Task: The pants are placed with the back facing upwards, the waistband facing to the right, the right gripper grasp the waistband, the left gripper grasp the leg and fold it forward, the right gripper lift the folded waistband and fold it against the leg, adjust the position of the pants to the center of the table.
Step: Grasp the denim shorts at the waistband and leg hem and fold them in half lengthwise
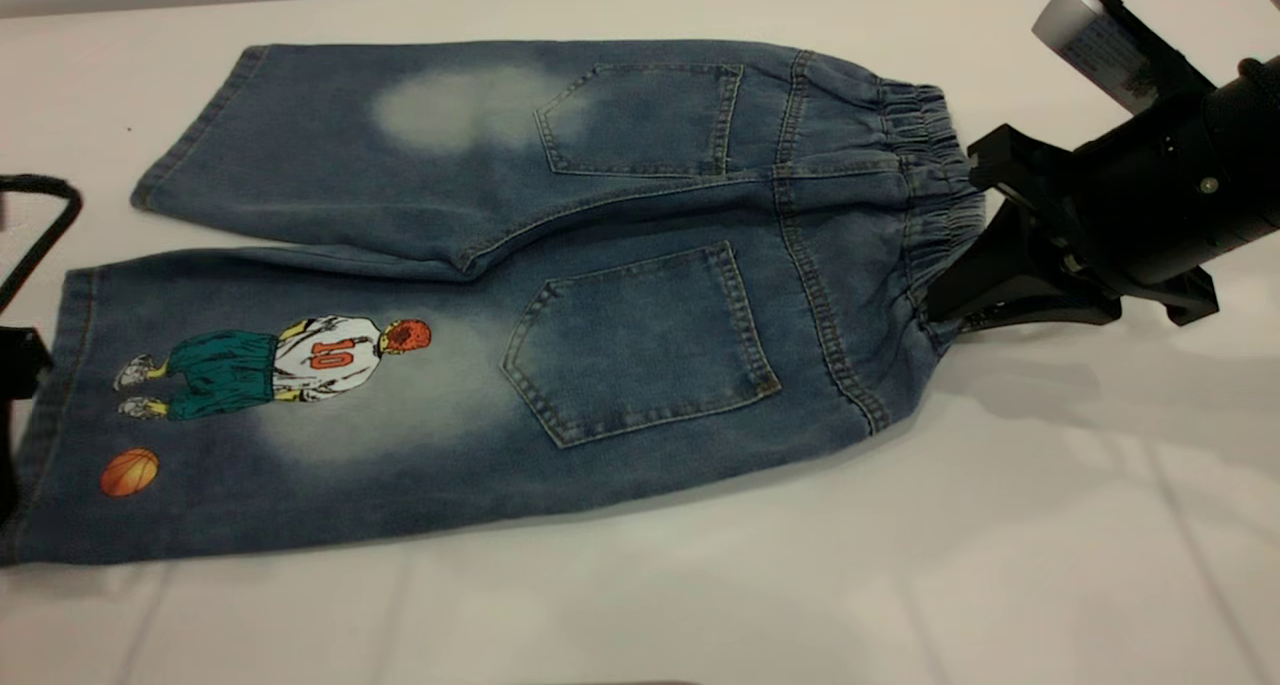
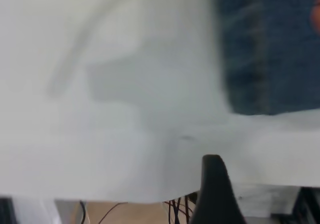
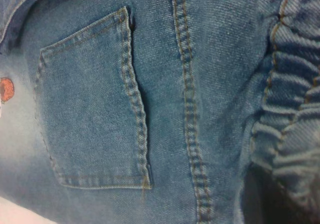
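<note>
The pants (image 1: 600, 265) lie flat on the table (image 1: 900, 565), back up, with the gathered waistband (image 1: 935, 180) to the right. The leg (image 1: 300, 405) with the number 10 player print is the near one and points left. My right gripper (image 1: 965, 230) sits at the waistband with its two fingers closed on the edge; the right wrist view is filled with denim, a back pocket (image 3: 92, 108) and the waistband (image 3: 292, 98), which hide the fingertips. My left gripper (image 1: 14, 365) is at the leg's hem (image 2: 260, 48), off the cloth. One of its fingers (image 2: 212, 189) shows, with nothing held.
A black braided cable (image 1: 45, 225) loops over the table left of the plain leg (image 1: 330, 155). In the left wrist view the table's edge (image 2: 150, 196) shows, with wires below it. Bare tabletop lies in front of the pants.
</note>
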